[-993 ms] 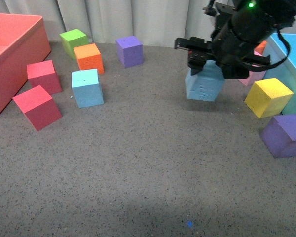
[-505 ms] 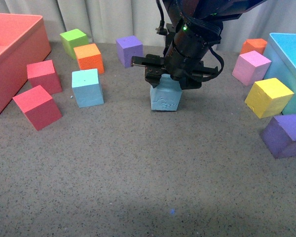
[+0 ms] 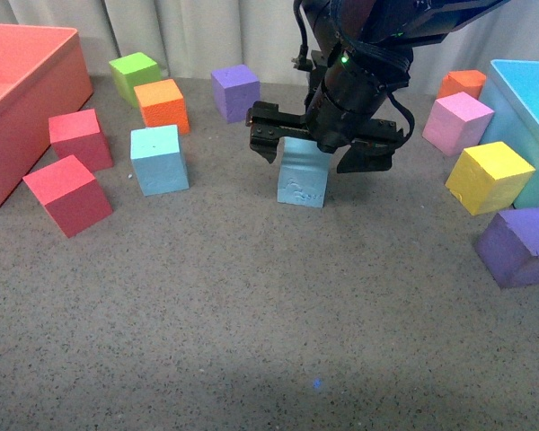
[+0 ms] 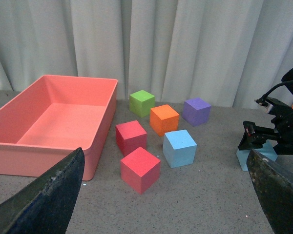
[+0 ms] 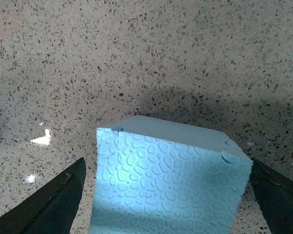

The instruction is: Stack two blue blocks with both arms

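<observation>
1. Straddling the scuffed blue block, the right gripper hung low over it in the front view. Its fingers were spread wider than the block and clamped on nothing.
2. One finger sat just beside the block's upper left edge, while the other stood clearly off its right face.
3. The scuffed blue block sat flat on the speckled grey surface, near the middle of it, with its dented face turned toward the camera.
4. In the right wrist view the same block filled the space between the two dark fingers. Each finger edge lay very close to a side of the block, and that view did not show whether either one touched.
5. The second blue block rested upright on the surface well to the left, apart from the right gripper. An orange cube stood just behind it and two red cubes lay to its left.
6. The left gripper showed only in its own wrist view, its fingers far apart and holding nothing.
7. That view also took in the pink bin and the second blue block near the red and orange cubes. The scuffed blue block was partly hidden there behind the right gripper.
</observation>
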{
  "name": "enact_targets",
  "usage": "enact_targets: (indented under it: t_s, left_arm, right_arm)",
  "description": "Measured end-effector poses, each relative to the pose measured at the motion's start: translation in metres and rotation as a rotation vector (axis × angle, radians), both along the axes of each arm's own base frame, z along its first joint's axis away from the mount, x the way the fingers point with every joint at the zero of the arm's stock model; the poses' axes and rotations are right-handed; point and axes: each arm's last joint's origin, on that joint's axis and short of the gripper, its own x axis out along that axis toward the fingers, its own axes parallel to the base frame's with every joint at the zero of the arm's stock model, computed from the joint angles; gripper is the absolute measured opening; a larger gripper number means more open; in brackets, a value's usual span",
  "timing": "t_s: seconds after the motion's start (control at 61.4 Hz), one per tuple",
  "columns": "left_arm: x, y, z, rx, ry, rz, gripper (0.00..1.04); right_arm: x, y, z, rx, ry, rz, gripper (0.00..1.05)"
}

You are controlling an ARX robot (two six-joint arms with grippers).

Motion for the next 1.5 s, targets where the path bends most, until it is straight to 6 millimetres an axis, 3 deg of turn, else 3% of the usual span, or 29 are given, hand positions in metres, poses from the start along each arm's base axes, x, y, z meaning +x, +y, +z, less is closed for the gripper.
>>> enact_targets:
  t_s: [0.146, 0.374, 0.472, 0.553, 0.651, 0.732, 0.846, 0.993, 1.318, 1.497]
  left_arm:
    - [0.000, 0.000, 0.000, 0.000, 0.000, 0.000, 0.98]
    - [0.000, 0.000, 0.000, 0.000, 0.000, 0.000, 0.98]
    - [0.000, 0.000, 0.000, 0.000, 0.000, 0.000, 0.98]
    - [0.000, 0.000, 0.000, 0.000, 0.000, 0.000, 0.98]
    - [0.000, 0.000, 0.000, 0.000, 0.000, 0.000, 0.98]
    - [0.000, 0.000, 0.000, 0.000, 0.000, 0.000, 0.98]
    - [0.000, 0.000, 0.000, 0.000, 0.000, 0.000, 0.98]
    - [0.000, 0.000, 0.000, 0.000, 0.000, 0.000, 0.98]
    - [0.000, 0.000, 0.000, 0.000, 0.000, 0.000, 0.98]
    - [0.000, 0.000, 0.000, 0.000, 0.000, 0.000, 0.98]
  right_arm:
    - [-0.003, -0.004, 0.016, -0.003, -0.049, -0.004, 0.95]
    - [-0.019, -0.015, 0.061, -0.037, -0.223, -0.002, 0.95]
    - [-0.028, -0.020, 0.073, -0.084, -0.360, -0.002, 0.94]
    - [-0.036, -0.031, 0.075, -0.177, -0.643, -0.077, 0.83]
    - [-0.070, -0.062, 0.072, -0.163, -0.953, -0.155, 0.63]
    - [-0.101, -0.089, 0.080, -0.141, -1.080, -0.187, 0.47]
    - [-0.135, -0.117, 0.090, -0.141, -1.129, -0.200, 0.28]
    - [-0.176, -0.141, 0.083, -0.155, -1.101, -0.189, 0.01]
    - [-0.253, -0.176, 0.082, -0.159, -1.092, -0.186, 0.01]
    - [-0.276, -0.183, 0.083, -0.158, -1.091, -0.185, 0.01]
